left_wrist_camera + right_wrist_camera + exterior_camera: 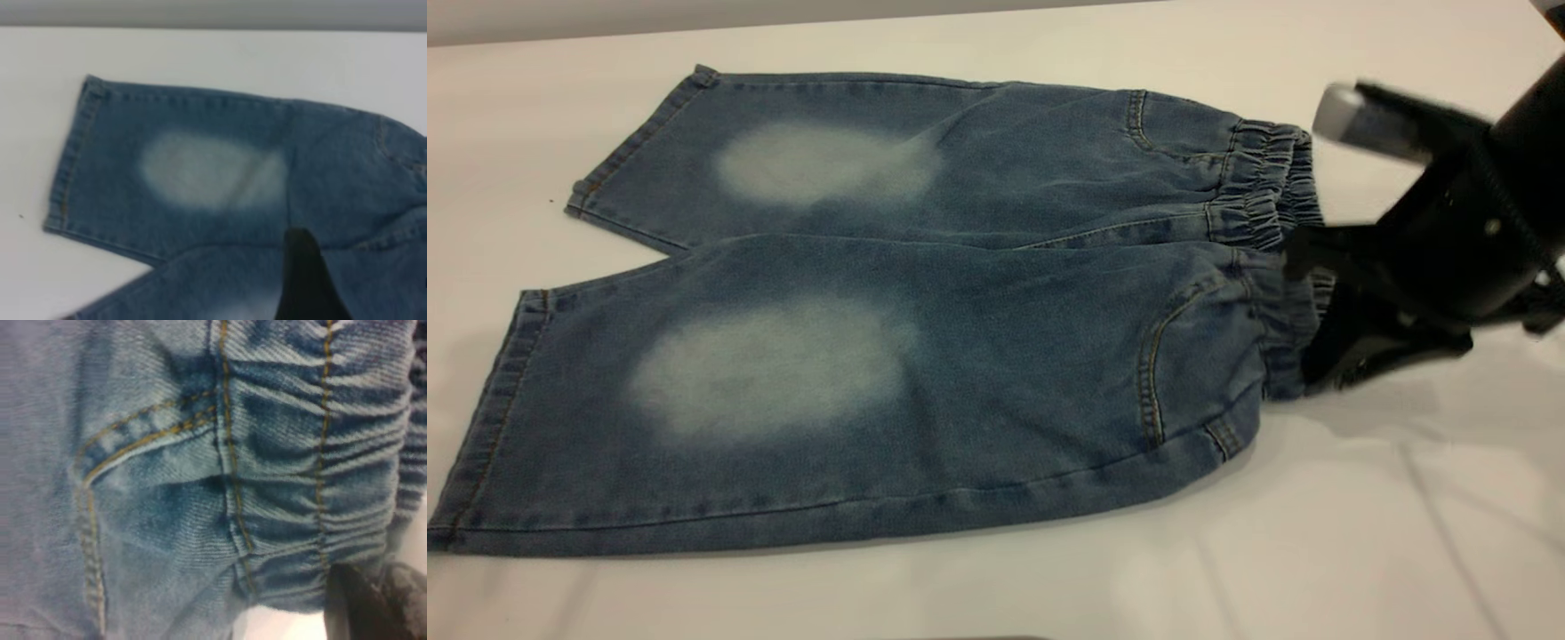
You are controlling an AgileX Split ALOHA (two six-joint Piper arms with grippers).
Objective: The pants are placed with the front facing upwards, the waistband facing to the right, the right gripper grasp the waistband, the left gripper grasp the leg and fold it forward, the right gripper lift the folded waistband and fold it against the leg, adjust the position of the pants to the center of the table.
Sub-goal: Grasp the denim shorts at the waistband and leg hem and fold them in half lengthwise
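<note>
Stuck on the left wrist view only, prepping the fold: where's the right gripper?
Observer: The right gripper is at the waistband, at its near-leg end, on the right edge of the pants.
Operator: Pants flat?
Observer: Yes, front up, both legs spread unfolded on the table, each showing a faded oval.
Operator: Is my arm in the exterior view?
Observer: No, the left gripper is outside that frame.
</note>
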